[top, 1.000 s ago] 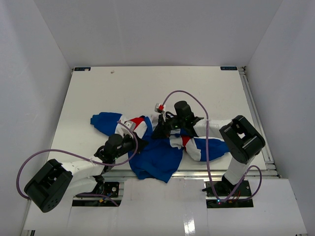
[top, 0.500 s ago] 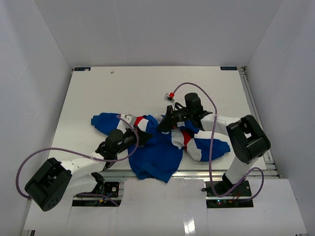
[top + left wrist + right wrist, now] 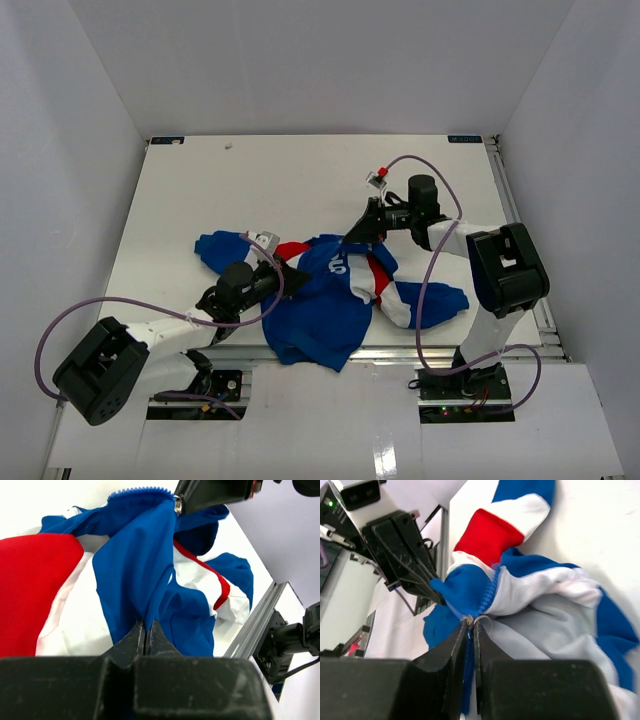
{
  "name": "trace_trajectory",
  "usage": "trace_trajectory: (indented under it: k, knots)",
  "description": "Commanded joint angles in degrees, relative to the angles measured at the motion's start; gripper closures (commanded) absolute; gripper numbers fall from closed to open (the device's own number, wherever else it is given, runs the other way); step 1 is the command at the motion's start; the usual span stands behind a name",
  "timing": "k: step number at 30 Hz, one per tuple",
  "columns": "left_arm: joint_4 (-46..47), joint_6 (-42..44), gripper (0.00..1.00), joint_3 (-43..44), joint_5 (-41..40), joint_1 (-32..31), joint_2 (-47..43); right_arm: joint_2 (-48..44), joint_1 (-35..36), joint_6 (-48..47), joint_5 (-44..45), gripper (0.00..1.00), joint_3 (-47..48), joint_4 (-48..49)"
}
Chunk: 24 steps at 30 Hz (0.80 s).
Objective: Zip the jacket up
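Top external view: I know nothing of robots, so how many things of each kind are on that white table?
Royal-blue fabric jacket with white and red panels: 1
Black-and-white robot arms, left and right: 2
Purple cables, left and right: 2
Total: 5

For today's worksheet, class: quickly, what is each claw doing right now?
Left claw: closed, pinching blue fabric of the jacket.
Right claw: closed on the zip pull.
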Motion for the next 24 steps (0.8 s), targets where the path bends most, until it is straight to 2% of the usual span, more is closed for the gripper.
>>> trace_trajectory:
  k: [1,11,13,15,18,19,21,22,24]
  knots:
    - [-10.73,0.46,1.00,-3.47,1.67,0.45,0.28,0.60,-6.91,2.46,4.28,0.92,4.94,10.48]
    - [-13.90,0.46,1.00,-3.50,-0.15,0.43,-3.21,2.11,-10.11,5.02,5.23,0.92,7.36,10.19]
    - [-14.57,0.28,1.00,-2.99,-1.13,0.41,-2.87,1.22,-9.26,2.03,6.54,0.92,6.79,7.20]
    - [-14.85,0.10,0.98,-2.41,-2.16,0.42,-1.71,-1.20,-7.66,-3.64,9.87,0.92,6.19,-1.93]
    - [-15.81,-0.92,0.81,-1.99,-3.46,0.41,-1.77,-3.95,-5.28,-8.99,14.44,0.92,4.46,-7.67]
    - [-17.04,-1.10,0.72,-1.35,-4.22,0.41,-2.30,-5.13,-4.23,-9.58,16.02,0.91,3.75,-9.25]
    - [-19.83,-0.74,0.57,0.55,-5.25,0.49,-4.18,-8.38,-0.92,-11.94,20.21,0.82,1.86,-12.31]
    - [-22.46,-0.50,0.49,2.34,-6.33,0.49,-5.96,-9.50,0.04,-12.11,23.79,0.73,0.74,-13.46]
    - [-25.90,0.40,0.44,5.56,-7.50,0.44,-8.18,-12.87,2.70,-11.19,30.60,0.66,-3.51,-12.47]
